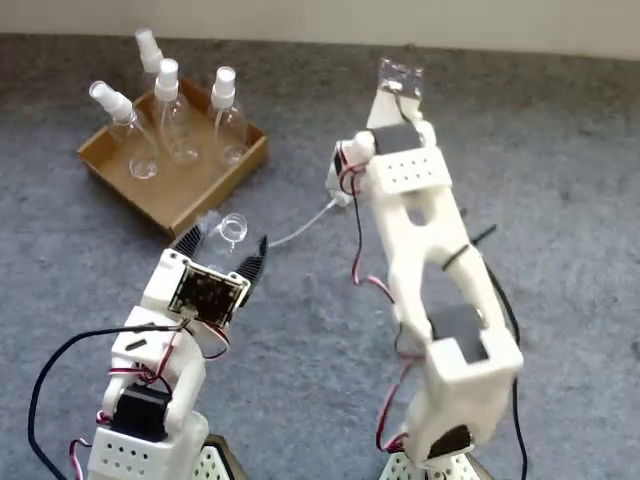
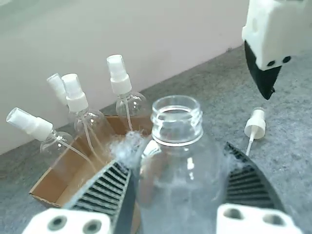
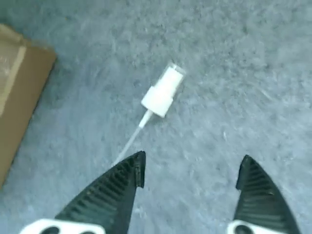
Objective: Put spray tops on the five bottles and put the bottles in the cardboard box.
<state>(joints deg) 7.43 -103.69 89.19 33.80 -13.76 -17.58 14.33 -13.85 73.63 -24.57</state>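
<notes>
Left gripper [image 1: 226,241] grips the uncapped bottle [image 2: 176,146] for capping; right gripper [image 3: 190,170] hangs wide open over the loose top [image 3: 163,92].

Clear bottle [image 2: 175,165], white spray top [image 3: 162,93], brown cardboard box [image 1: 222,188], grey carpet [image 1: 300,350].

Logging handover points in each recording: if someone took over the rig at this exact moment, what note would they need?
Left gripper: shut on the open bottle, which has no top on it yet.
Right gripper: open and empty, above the loose spray top, which lies on the carpet near the cardboard box.
Done: four capped bottles stand in the cardboard box.
Left: pick up the spray top, fit it to the held bottle, then put that bottle in the box.
</notes>
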